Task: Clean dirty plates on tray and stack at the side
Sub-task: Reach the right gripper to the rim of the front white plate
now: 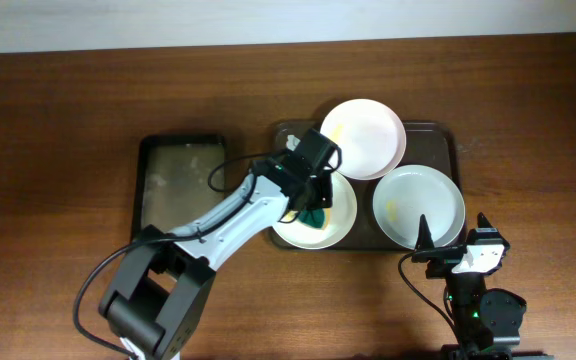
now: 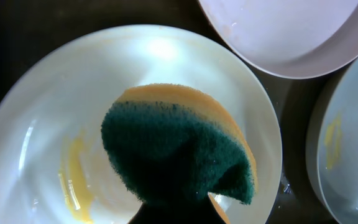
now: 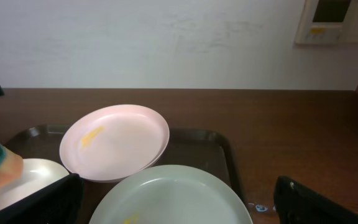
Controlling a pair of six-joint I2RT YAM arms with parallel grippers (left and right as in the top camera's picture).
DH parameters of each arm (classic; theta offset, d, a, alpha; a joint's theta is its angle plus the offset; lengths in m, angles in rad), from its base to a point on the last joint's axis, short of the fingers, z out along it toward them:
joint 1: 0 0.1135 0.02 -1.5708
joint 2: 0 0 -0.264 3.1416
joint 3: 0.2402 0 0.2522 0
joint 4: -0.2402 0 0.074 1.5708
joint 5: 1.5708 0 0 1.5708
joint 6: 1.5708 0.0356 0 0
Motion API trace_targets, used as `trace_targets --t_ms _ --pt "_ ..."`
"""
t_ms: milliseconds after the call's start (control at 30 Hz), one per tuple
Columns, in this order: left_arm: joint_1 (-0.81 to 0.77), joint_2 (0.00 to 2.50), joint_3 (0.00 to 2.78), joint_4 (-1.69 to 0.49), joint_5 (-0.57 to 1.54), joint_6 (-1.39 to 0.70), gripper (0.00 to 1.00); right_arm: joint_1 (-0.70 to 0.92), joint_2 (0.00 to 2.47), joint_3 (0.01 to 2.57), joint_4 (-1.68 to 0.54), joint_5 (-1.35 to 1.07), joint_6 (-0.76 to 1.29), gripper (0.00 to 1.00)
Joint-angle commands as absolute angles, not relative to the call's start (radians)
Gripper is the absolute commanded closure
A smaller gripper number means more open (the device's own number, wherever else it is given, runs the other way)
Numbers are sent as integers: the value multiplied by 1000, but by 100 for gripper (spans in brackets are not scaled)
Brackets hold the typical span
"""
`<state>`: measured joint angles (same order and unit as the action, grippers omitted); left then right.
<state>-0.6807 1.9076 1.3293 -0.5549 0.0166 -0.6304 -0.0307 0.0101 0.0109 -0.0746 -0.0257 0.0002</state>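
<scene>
My left gripper [image 1: 311, 205] pinches the sponge [image 2: 179, 149] over the left plate; I'd scrub its yellow smear [image 2: 73, 177] flat and firm. My right gripper [image 3: 179, 208] stands spread.

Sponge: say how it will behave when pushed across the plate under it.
The sponge probably squashes and bends, since its yellow foam edge curves. Its rough green face likely drags rather than slides on the smeared plate.

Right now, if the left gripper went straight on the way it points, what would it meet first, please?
The sponge in the left gripper would probably press onto the plate below, by the yellow smear; the gap is unclear.
</scene>
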Motion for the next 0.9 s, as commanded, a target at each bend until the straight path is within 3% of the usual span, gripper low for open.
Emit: trace_targets --t_ms 0,233,433,500,700,800,867 --pt "-680 1932 1329 -550 -55 -665 100 -27 6 6 -77 -21 4 2" --pt "-667 1932 1328 -561 -68 -665 100 -27 6 6 -78 -25 9 2" --pt "-666 1932 1328 -554 -68 -665 100 -27 6 6 79 -517 143 2" --pt "-666 1932 1328 -563 -68 -665 100 -27 6 6 111 -528 144 2" --pt "-663 1932 1328 -572 -68 -665 100 -27 6 43 480 -577 230 2" --pt "-662 1932 1328 -573 -68 -665 100 -28 15 179 347 -423 228 1" --pt "-663 1932 1328 -573 -68 -665 100 -28 70 361 85 -286 150 2"
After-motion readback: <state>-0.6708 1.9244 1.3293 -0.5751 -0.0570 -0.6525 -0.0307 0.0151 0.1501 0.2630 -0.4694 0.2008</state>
